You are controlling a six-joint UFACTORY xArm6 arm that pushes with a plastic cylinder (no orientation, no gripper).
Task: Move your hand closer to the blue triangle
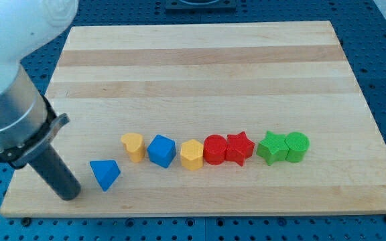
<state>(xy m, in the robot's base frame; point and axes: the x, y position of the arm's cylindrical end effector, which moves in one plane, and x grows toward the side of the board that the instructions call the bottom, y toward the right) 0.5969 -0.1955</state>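
The blue triangle lies near the view's bottom left of the wooden board. My tip rests on the board just to the left of the triangle and slightly lower, a small gap apart. The dark rod rises up and to the left into the arm's grey and white body.
A row of blocks runs to the right of the triangle: a yellow block, a blue cube, a yellow hexagon, a red cylinder, a red star, a green star, a green cylinder. The board's bottom edge is close below my tip.
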